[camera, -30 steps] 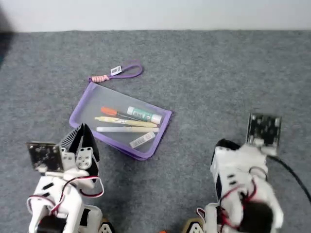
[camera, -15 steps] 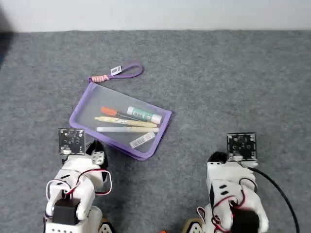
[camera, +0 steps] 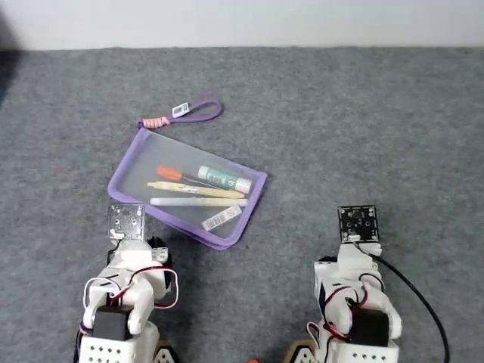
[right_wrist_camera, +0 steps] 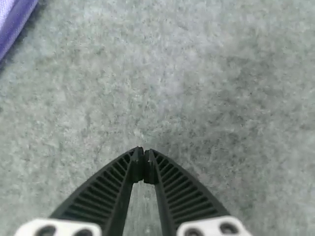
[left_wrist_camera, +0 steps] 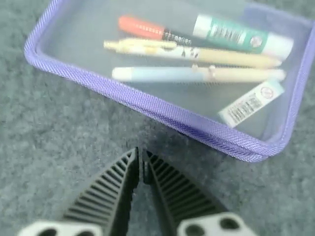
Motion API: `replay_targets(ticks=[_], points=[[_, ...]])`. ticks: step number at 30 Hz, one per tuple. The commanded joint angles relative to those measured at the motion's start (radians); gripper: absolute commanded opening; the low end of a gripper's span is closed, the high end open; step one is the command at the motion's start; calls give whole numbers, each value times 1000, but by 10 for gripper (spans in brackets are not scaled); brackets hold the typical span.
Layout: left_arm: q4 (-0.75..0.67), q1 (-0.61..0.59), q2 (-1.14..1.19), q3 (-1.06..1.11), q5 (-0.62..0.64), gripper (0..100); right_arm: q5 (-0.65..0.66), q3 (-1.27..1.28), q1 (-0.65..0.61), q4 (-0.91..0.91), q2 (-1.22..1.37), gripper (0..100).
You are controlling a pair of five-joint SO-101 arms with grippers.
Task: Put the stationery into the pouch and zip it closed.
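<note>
Facing a translucent pouch (left_wrist_camera: 78,44), the ribbed left end effector (left_wrist_camera: 139,156) is pinched together, as is the right end effector (right_wrist_camera: 143,153).

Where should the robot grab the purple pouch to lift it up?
Probably the wrist strap at the pouch's far corner, coming straight down from above. The loop lies flat and open and looks thin enough to pinch, while the pouch body is wide, flat and full of pens.

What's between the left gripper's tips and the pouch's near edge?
Only bare grey mat, per the left wrist view. The left gripper is shut, its tips short of the pouch and not touching its purple edge.
</note>
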Motion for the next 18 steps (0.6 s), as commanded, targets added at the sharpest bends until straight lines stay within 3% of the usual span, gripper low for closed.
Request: replay_targets(ticks=[1, 5, 18], points=[[17, -6, -6, -8, -3, 13, 11, 37, 13, -28, -7, 8], [72, -6, -6, -8, -3, 13, 6, 157, 7, -74, -4, 8], [72, -6, -6, -8, -3, 13, 9, 150, 8, -71, -5, 8]])
